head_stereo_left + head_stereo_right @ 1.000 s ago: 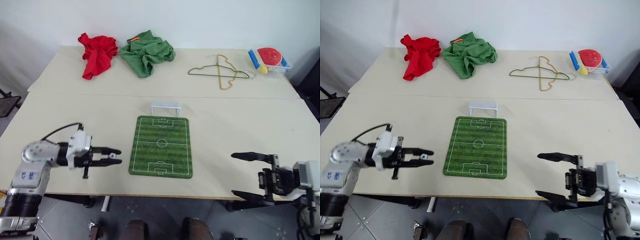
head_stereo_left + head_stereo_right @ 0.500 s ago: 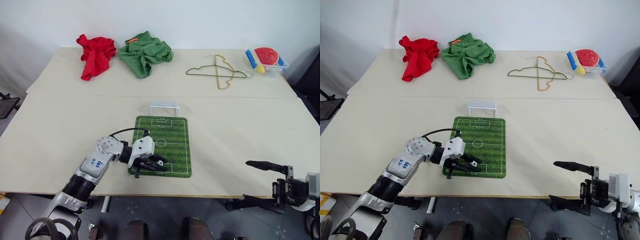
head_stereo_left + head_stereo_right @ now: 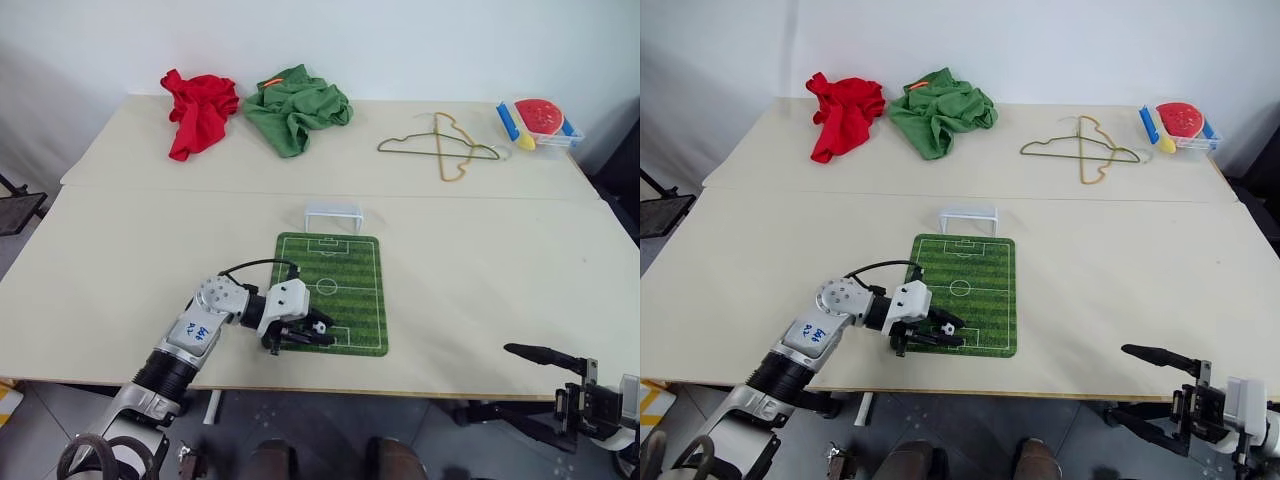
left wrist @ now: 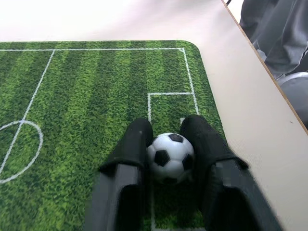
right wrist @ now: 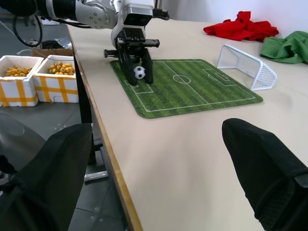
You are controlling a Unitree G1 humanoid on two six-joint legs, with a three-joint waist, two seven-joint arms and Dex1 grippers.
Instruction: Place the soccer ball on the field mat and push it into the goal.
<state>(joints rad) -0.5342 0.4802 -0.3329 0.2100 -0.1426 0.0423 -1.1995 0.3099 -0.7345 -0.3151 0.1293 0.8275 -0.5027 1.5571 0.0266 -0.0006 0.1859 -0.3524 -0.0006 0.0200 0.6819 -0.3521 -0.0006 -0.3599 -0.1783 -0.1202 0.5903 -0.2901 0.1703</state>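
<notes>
Since the earlier frame the left gripper [image 3: 318, 331] has travelled from the bare table at the lower left onto the near end of the field mat [image 3: 345, 275], and the right gripper [image 3: 520, 380] has dropped toward the lower right corner, off the table edge.

Left gripper: both fingers [image 4: 136, 144] flank the soccer ball [image 4: 170, 157], which rests on the mat by the near penalty box; whether the fingers clamp it or have just let go cannot be told. Right gripper: its two fingers stand spread wide apart, grasping nothing.

The goal [image 3: 333, 215] stands at the far end of the mat, just past its edge, in the centre of the frame. The length of the pitch lies between ball and goal, with nothing on the mat in that path.

Surroundings, all well apart from the mat:
- red cloth [image 3: 200, 108], upper left
- green cloth [image 3: 297, 106], beside the red cloth
- wire hangers [image 3: 440, 146], upper right, crossed
- clear tray [image 3: 540, 120], far upper right, holding red, blue and yellow items

In the right wrist view, two white bins [image 5: 36, 77] stand at centre left, below the table's edge, and hold yellowish pieces
</notes>
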